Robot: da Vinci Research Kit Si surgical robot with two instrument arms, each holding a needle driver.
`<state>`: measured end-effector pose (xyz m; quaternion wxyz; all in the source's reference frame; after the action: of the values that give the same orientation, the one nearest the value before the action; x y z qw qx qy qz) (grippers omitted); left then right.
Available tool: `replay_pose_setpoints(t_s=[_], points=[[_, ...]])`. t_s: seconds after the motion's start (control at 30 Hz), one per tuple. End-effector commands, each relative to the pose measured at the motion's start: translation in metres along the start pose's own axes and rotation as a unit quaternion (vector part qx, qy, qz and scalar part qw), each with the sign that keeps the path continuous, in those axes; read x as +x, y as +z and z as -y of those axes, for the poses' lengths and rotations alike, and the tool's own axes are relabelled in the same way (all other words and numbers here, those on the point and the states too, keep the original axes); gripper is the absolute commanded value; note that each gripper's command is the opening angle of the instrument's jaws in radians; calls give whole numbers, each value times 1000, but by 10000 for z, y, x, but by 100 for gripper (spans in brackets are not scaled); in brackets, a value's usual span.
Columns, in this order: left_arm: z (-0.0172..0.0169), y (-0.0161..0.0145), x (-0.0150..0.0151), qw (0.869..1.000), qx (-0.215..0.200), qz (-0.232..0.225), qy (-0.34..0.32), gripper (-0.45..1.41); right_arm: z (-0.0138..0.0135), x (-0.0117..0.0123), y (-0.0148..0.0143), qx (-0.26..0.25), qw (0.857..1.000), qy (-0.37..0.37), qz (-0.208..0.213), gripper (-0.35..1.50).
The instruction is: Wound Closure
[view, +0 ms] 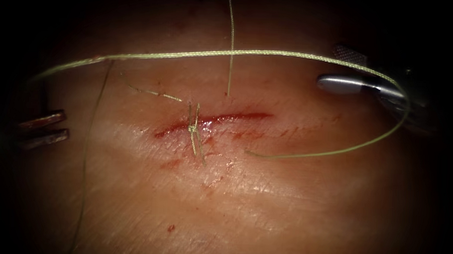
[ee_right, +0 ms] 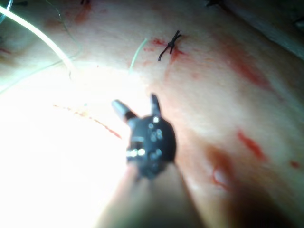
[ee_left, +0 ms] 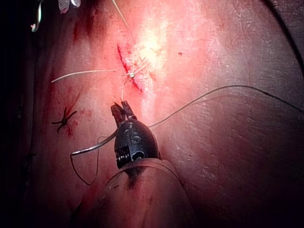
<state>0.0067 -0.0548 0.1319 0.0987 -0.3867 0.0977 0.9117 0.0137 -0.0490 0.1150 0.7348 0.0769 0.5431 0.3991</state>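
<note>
Where the endoscope shows a knotted stitch (view: 193,129) across the cut (view: 214,120), the right wrist view adds a dark stitch (ee_right: 169,44) on the tissue (view: 284,204). Both the left claw (view: 41,129) and the right claw (view: 350,71) are seen spread, empty; the thread (view: 229,53) is draped above.

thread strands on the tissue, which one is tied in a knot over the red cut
The short green thread stitch crossing the red cut, knotted at its middle with cut tails; the long green thread arcs loose above.

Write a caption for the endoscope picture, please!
Knotted stitch across the cut; both open tools, left and right, hold nothing.
</note>
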Motion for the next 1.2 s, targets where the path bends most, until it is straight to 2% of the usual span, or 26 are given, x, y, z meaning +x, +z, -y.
replay_pose_setpoints(t_s=[0.03,0.07,0.1,0.13,0.23,0.33,0.43,0.57,0.73,0.87,1.03,1.2], points=[[3,6,-8,1000,1,2,-6,53,-3,-2,5,-5,1000,1,-1,148],[5,5,-11,1000,3,5,-22,76,-3,-2,5,-8,1000,1,-2,148],[9,3,-16,998,8,13,-66,96,-3,-2,5,-11,1000,2,-2,148],[12,2,-20,996,12,18,-92,108,-3,-2,5,-12,1000,2,-2,148],[20,1,-30,989,28,28,-144,127,-1,-3,5,3,1000,2,0,148],[25,-2,-34,983,44,38,-172,132,1,-3,4,7,1000,2,0,148],[28,-5,-29,977,57,48,-199,133,3,-4,3,11,1000,2,0,148],[32,-6,-7,975,48,38,-213,133,4,-4,2,13,1000,2,1,148],[30,6,35,973,41,0,-228,106,4,-4,2,16,1000,2,1,148],[16,37,74,977,-2,-39,-209,100,4,-5,0,19,1000,1,1,148],[-3,79,104,978,-42,-69,-191,100,1,-6,-7,24,1000,-6,6,148],[-8,112,133,978,-72,-95,-173,96,-7,-13,-18,16,999,-21,31,148]])
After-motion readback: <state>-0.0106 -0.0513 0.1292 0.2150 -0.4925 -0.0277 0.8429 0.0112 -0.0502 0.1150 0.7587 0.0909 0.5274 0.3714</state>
